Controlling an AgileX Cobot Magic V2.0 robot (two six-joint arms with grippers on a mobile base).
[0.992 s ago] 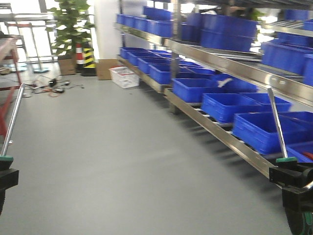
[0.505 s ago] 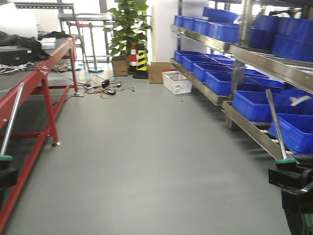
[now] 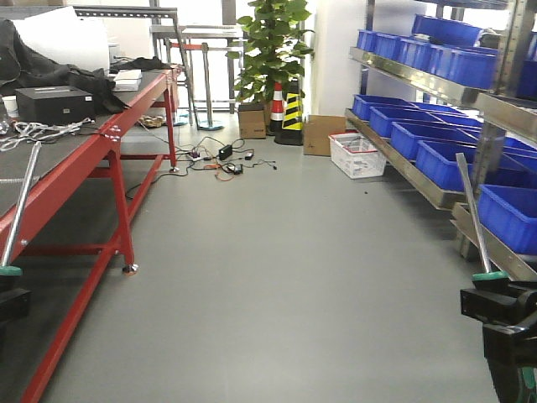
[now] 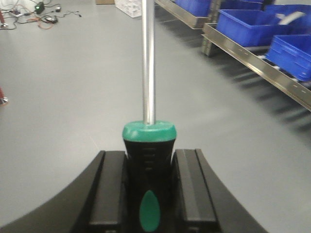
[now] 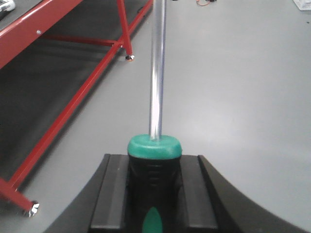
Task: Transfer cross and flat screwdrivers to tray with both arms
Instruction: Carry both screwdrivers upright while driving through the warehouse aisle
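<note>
Two screwdrivers with silver shafts and black handles with green collars stand upright, one in each gripper. My left gripper (image 3: 7, 300) at the lower left edge is shut on the handle of one screwdriver (image 3: 20, 206); the left wrist view shows the jaws of this gripper (image 4: 148, 158) pressed on both sides of the handle (image 4: 148, 167). My right gripper (image 3: 497, 306) at the lower right is shut on the other screwdriver (image 3: 471, 214), its handle (image 5: 154, 170) clamped between the pads (image 5: 154, 162). Which tip is cross or flat I cannot tell. The tray is out of view.
A red-framed workbench (image 3: 113, 143) with a black box and cables runs along the left. Steel shelving with blue crates (image 3: 445, 155) lines the right. Grey floor lies ahead, with a white basket (image 3: 356, 155), loose cables (image 3: 222, 164), traffic cones (image 3: 285, 109), cardboard boxes and a plant at the far end.
The whole view has swung left: the shelving slid to the right and the red workbench came into view. Both grippers keep their screwdrivers in the same places in the frame.
</note>
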